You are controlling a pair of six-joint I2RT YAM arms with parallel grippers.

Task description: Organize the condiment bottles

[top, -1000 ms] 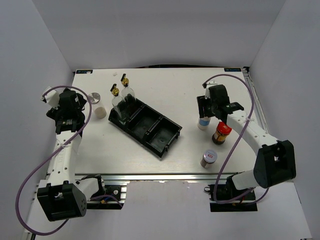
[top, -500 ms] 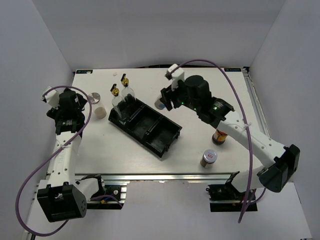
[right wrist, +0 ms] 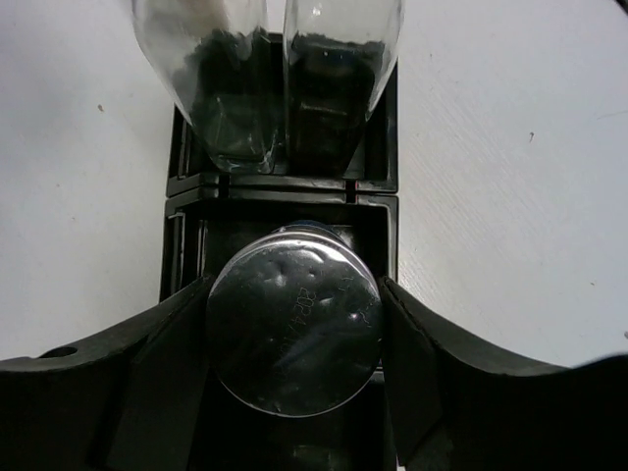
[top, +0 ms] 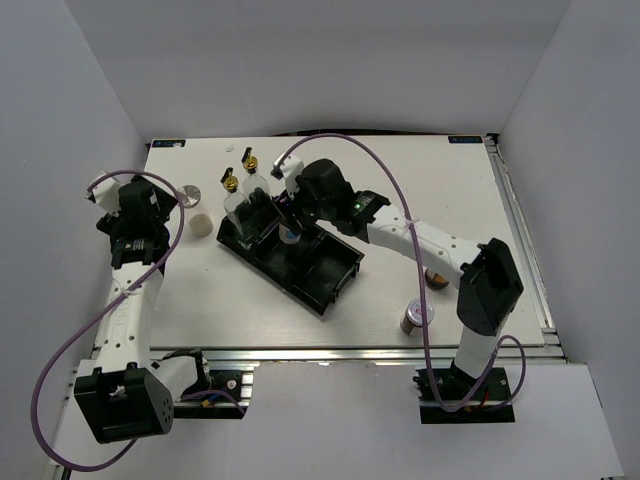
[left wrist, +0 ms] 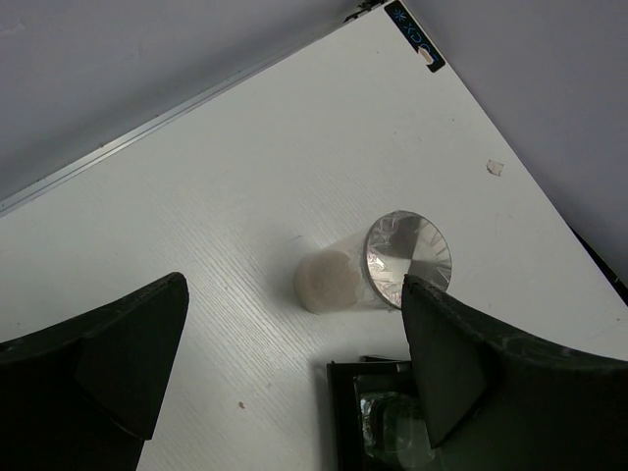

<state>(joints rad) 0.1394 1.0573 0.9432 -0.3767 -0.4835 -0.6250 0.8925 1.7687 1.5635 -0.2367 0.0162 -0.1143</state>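
Note:
In the top view my right gripper (top: 291, 232) is shut on a silver-lidded shaker jar (top: 290, 236), held upright over the middle compartment of the black tray (top: 338, 264). The right wrist view has the fingers clamped on either side of its lid (right wrist: 294, 332). Two clear glass bottles with gold spout caps (top: 232, 203) (top: 256, 188) stand in the tray's far-left compartment, just beyond the held jar (right wrist: 211, 83) (right wrist: 339, 69). Another silver-lidded jar (left wrist: 378, 270) stands upright left of the tray. My left gripper (left wrist: 294, 329) hangs open above the table near it, holding nothing.
A dark red-lidded jar (top: 437, 276) stands at the right, partly hidden behind my right arm. A silver-lidded jar (top: 415, 318) stands near the front right edge. The tray's right compartment holds nothing. A tray corner (left wrist: 341, 412) shows under the left gripper.
My right arm has swung from the right side of the table leftward to the tray, carrying the silver-lidded jar. The left arm has not moved.

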